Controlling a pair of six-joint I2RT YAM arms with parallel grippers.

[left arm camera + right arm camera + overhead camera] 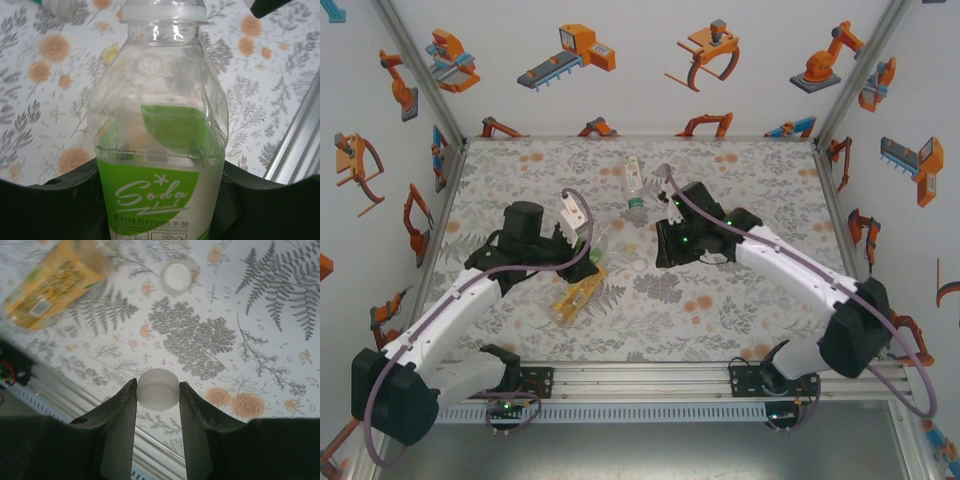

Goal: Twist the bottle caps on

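My left gripper [160, 210] is shut on a clear bottle with a green "Soda drink" label [160, 150]; its neck points away from the wrist camera and the mouth is cut off at the top edge. From above, this bottle [573, 213] sticks up out of the left gripper [582, 248]. Near the table's middle, my right gripper [665, 250] is shut on a whitish bottle cap [157, 389], which its fingertips pinch above the cloth. A second cap [177, 277] lies open side up on the table. An orange-yellow bottle [578, 290] lies on its side.
A clear bottle with a white label and green neck [633, 185] lies toward the back centre. The flowered table cloth [740, 300] ends at an aluminium rail [650, 378] along the near edge. Printed walls enclose the left, back and right.
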